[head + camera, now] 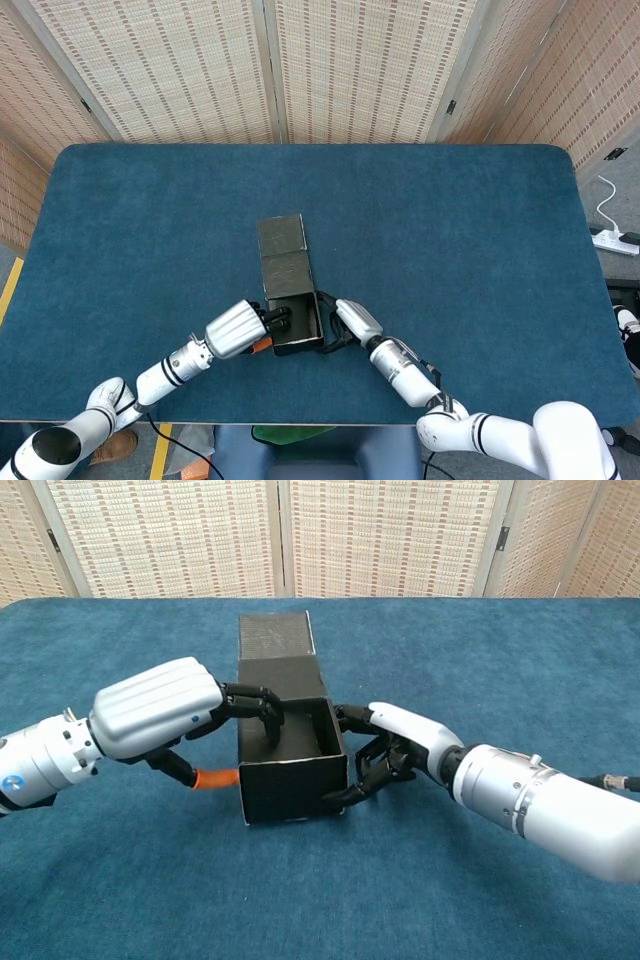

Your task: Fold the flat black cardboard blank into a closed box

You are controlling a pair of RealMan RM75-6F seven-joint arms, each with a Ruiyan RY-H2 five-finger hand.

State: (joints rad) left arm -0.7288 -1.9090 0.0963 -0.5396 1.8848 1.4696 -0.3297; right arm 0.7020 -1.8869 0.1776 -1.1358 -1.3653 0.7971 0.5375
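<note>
Where the blue table (450, 230) runs toward its near edge, the black cardboard box (291, 777) stands partly folded, its tray open at the top and its lid flaps (275, 645) out flat above the cloth behind it, stretching away from the robot. In the head view the box (296, 327) sits a little left of the table's middle line, close to the front edge, with the flat panels reaching toward the table's centre.

The left hand (175, 717) grips the box's left wall: its dark fingers (262, 707) hook over the rim and dip into the tray, while an orange-tipped finger (214, 777) lies low against the outside of the same wall. From above, this hand (238, 330) presses in just beside the box's left side.

The right hand (392, 745) holds the opposite side, fingers curled against the right wall and the near right corner, one fingertip touching the front face there. From overhead it (352, 320) sits against the box's right side.

Behind the table stand woven screen panels (330, 65).
</note>
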